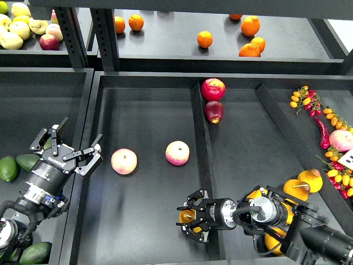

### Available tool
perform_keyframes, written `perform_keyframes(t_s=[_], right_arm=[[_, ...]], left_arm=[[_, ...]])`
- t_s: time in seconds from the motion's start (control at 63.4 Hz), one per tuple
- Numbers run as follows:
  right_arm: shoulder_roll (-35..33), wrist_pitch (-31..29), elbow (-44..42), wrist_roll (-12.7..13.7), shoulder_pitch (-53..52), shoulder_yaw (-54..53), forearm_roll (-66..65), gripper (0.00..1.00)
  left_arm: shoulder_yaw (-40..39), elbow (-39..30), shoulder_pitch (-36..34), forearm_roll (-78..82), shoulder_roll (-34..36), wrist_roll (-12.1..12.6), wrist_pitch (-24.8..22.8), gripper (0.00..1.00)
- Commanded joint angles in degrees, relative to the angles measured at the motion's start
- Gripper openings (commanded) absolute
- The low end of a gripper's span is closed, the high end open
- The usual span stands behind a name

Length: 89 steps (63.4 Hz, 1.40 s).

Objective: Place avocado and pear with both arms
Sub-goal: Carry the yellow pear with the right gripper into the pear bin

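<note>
The left arm reaches up from the lower left corner, its left gripper (71, 148) spread wide and empty above the bin wall, beside a peach (124, 161). Avocados (8, 168) lie just left of it. The right arm stretches in low from the lower right, its right gripper (190, 216) closed around a yellow-orange pear (187, 216) at the divider. Another pear (310, 180) rests farther right.

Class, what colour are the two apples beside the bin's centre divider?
Dark red apples, clearest in the head view.
</note>
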<state>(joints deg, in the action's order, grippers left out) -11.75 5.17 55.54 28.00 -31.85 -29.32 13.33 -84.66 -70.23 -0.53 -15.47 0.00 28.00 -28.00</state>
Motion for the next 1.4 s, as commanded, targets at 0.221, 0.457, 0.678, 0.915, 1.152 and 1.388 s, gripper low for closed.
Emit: perform_keyframes(t_s=[0.221, 0.457, 0.678, 0.915, 1.152, 1.388], right_arm=[[-12.7, 0.9, 7.6, 0.0, 0.8, -5.0, 0.1, 0.16], [-19.5, -0.3, 9.8, 0.0, 4.5, -5.0, 0.2, 0.16], [-20.2, -1.1, 10.0, 0.0, 8.1, -4.2, -0.8, 0.16], [-19.7, -1.9, 9.4, 0.0, 12.9, -4.1, -4.1, 0.17], [-19.5, -3.7, 7.7, 0.0, 15.3, -4.1, -6.0, 0.19], [-19.5, -4.5, 6.7, 0.0, 15.3, -4.3, -6.0, 0.25]], left_arm=[[0.4, 0.3, 0.0, 0.0, 0.0, 0.0, 0.0, 0.99], [0.6, 0.4, 0.0, 0.0, 0.0, 0.0, 0.0, 0.99], [0.5, 0.4, 0.0, 0.0, 0.0, 0.0, 0.0, 0.99], [0.6, 0.5, 0.0, 0.0, 0.0, 0.0, 0.0, 0.99], [0.7, 0.6, 0.0, 0.1, 0.0, 0.0, 0.0, 0.99], [0.7, 0.4, 0.0, 0.1, 0.0, 0.0, 0.0, 0.99]])
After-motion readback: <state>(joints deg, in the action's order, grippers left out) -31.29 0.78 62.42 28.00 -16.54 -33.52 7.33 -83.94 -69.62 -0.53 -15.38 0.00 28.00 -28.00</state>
